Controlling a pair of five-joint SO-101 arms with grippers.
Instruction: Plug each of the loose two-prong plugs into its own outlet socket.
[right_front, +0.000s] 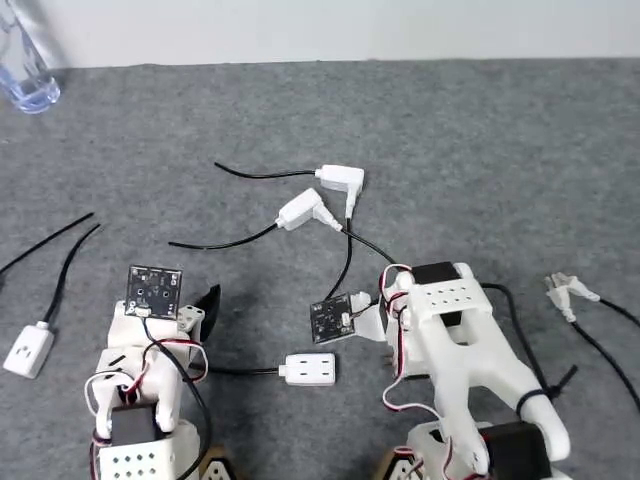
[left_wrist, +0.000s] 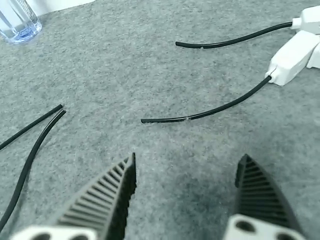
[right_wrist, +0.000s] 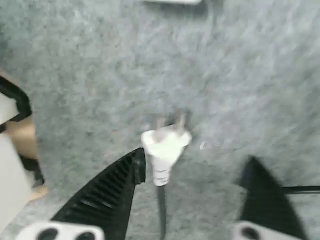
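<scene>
A white two-prong plug (right_wrist: 165, 145) on a black cable lies on the grey carpet between the fingers of my right gripper (right_wrist: 196, 157), close against one finger (right_wrist: 117, 187). That gripper is open. A second loose plug (right_front: 565, 292) lies at the far right, beyond the right arm (right_front: 450, 320). One white outlet socket (right_front: 310, 369) sits between the two arms, and another socket (right_front: 28, 351) lies at the far left. My left gripper (left_wrist: 189, 159) is open over bare carpet, with nothing between its fingers.
Two white cabled blocks (right_front: 340, 180) (right_front: 300, 211) lie mid-table, the nearer one (left_wrist: 292, 60) ahead of the left gripper. Loose black cable ends (left_wrist: 145, 120) (left_wrist: 59, 109) cross the carpet. A clear glass (right_front: 28, 85) stands at the back left corner.
</scene>
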